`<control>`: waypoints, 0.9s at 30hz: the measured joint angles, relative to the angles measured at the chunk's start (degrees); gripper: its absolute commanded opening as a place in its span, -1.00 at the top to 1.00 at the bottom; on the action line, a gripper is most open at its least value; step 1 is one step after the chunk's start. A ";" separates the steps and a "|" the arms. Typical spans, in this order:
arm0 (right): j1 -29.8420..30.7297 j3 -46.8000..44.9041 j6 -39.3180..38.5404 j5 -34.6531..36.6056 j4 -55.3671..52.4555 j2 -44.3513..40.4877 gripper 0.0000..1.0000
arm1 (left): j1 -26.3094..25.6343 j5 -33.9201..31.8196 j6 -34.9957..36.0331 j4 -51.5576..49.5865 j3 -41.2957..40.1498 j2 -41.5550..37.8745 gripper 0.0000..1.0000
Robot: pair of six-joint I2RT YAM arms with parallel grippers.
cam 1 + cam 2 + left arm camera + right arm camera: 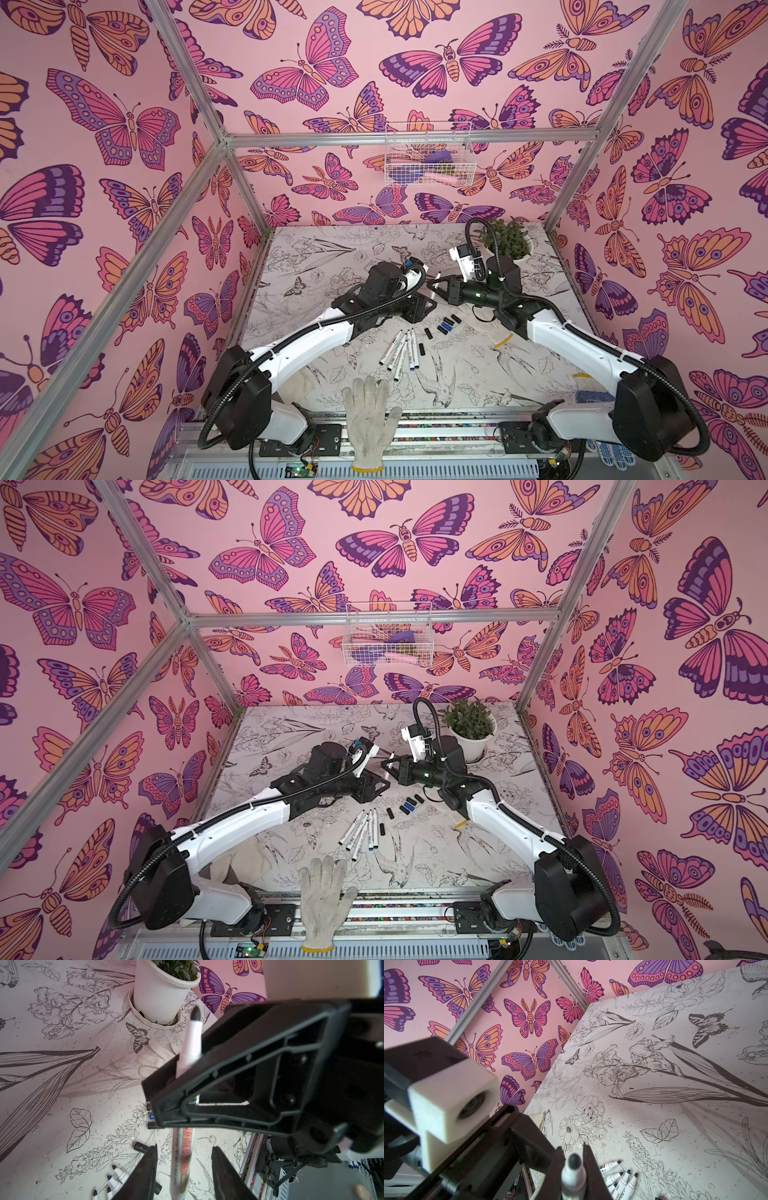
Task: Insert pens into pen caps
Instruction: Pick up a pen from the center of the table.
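Observation:
My right gripper [572, 1148] is shut on a white pen [573, 1176] just below its black tip, above the table's middle. In the left wrist view that pen [191, 1043] runs down between the fingers of my left gripper [184, 1147], which stands open with a gap on each side of the barrel. Both grippers meet tip to tip in both top views, right [434, 284] and left [428, 303]. Several uncapped pens [399, 353] lie fanned on the table in front of them. Several loose pen caps [446, 324], black and one blue, lie just right of the pens.
A potted plant [509, 241] stands at the back right, close behind the right arm. A white knit glove [368, 415] lies at the front edge and another glove [494, 332] lies under the right arm. A wire basket [428, 153] hangs on the back wall.

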 measured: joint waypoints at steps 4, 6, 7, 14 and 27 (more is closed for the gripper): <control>-0.15 0.00 0.17 -0.02 0.37 -0.76 1.00 | 0.00 -0.02 -0.02 0.48 0.00 0.33 0.14; -0.17 0.00 0.42 -0.04 0.57 -0.96 1.00 | 0.00 -0.02 0.00 1.05 0.02 1.03 0.16; -0.17 0.00 0.46 -0.09 0.72 -1.03 1.00 | 0.00 -0.02 0.00 1.33 0.13 1.53 0.16; -0.24 0.00 0.92 -0.22 0.85 -1.20 1.00 | -0.22 -0.02 -0.02 2.93 1.27 4.04 0.25; -2.12 -0.52 4.46 -0.63 2.21 -2.12 0.99 | -0.63 2.01 -0.17 6.49 3.52 5.20 1.00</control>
